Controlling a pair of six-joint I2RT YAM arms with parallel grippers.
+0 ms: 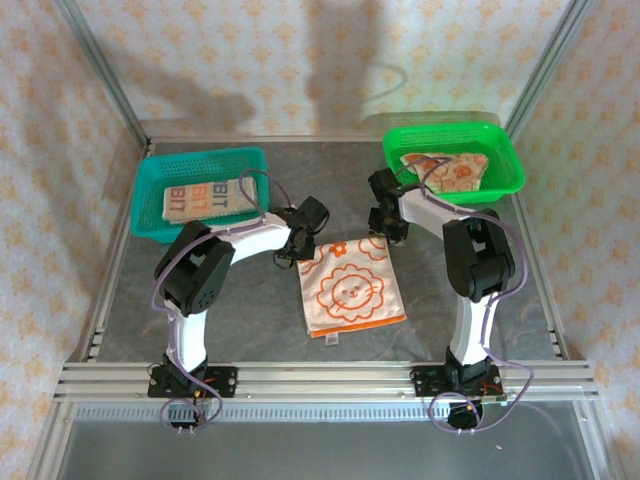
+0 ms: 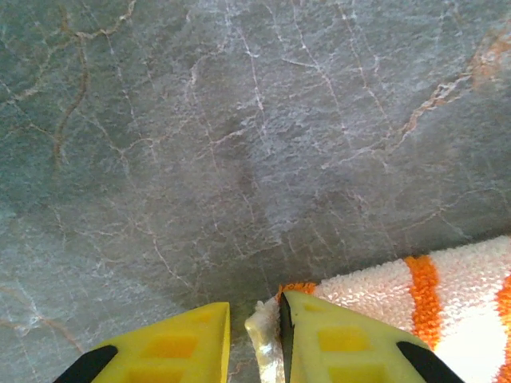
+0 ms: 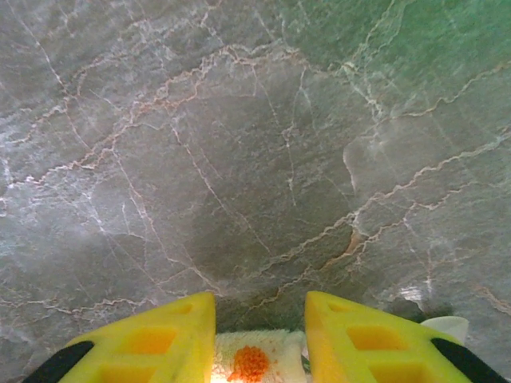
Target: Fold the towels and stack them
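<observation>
Orange lion print on towel (image 1: 205,196)

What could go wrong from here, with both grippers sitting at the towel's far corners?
1. The left gripper has its jaws barely apart, with a corner of the towel between the fingers; pulling away could drag that corner.
2. The right gripper stands open over the other corner; a low retreat might ruffle it.
3. The towel lies skewed, so the next fold may be uneven.

Towel (image 2: 463,311) runs off left-wrist view at btm-rt; from above, far corners hidden under left arm (image 1: 255,238), right arm (image 1: 425,208).
</observation>
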